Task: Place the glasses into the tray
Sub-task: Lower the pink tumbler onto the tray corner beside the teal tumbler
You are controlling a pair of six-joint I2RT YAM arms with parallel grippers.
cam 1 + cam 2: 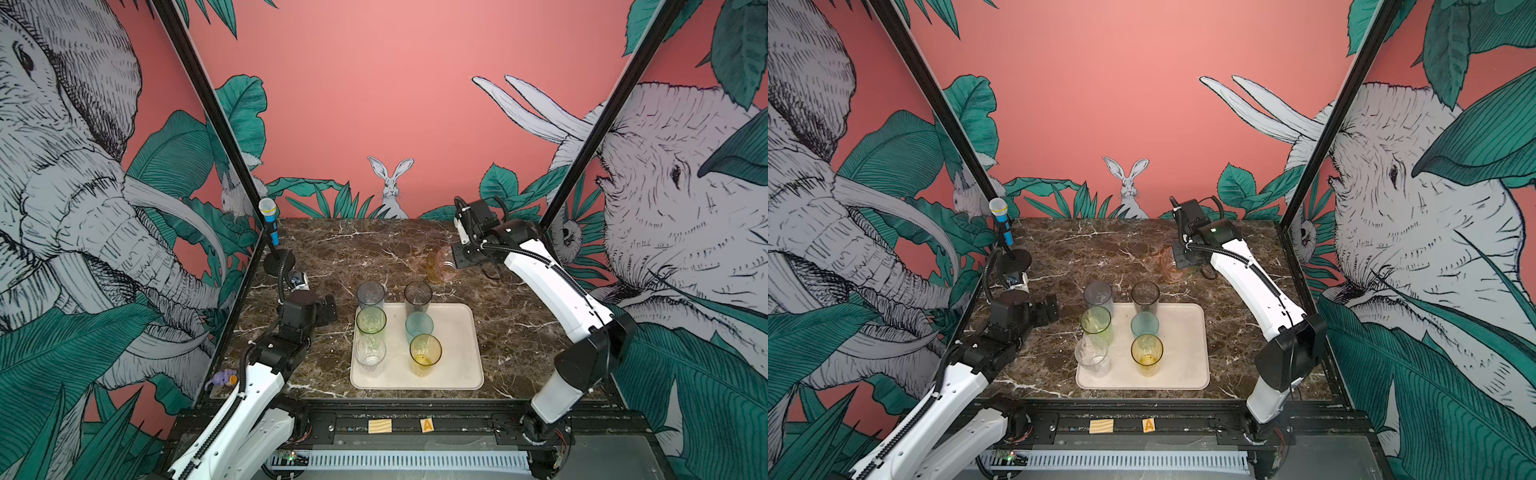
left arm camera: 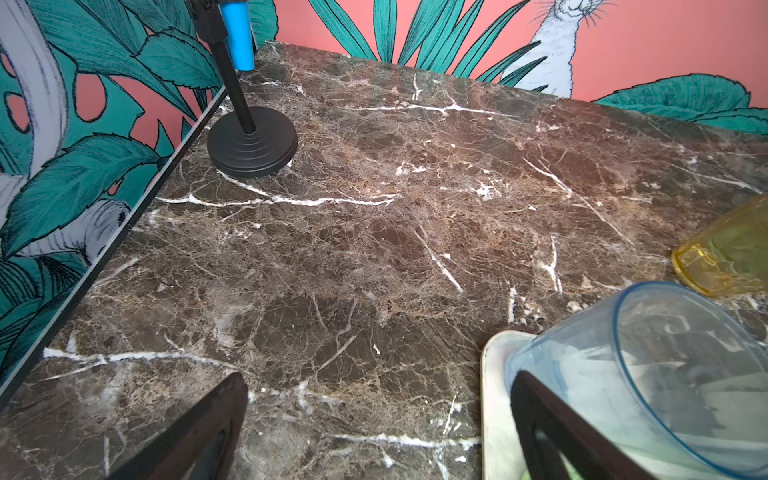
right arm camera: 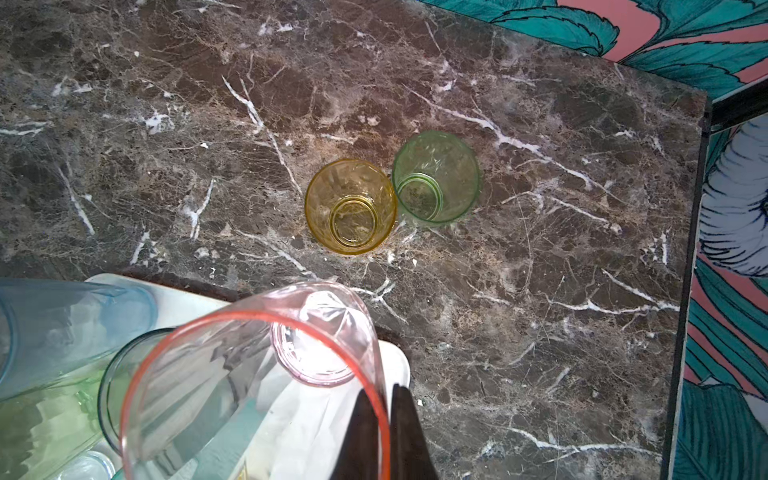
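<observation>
Right gripper is clamped on the rim of the tilted pink glass, near the far right corner of the tray. Left gripper spreads wide and empty just left of the tray, which lies on the desk. Six glasses stand upright on the tray; an amber glass and green glass stand together beyond its far edge.
</observation>
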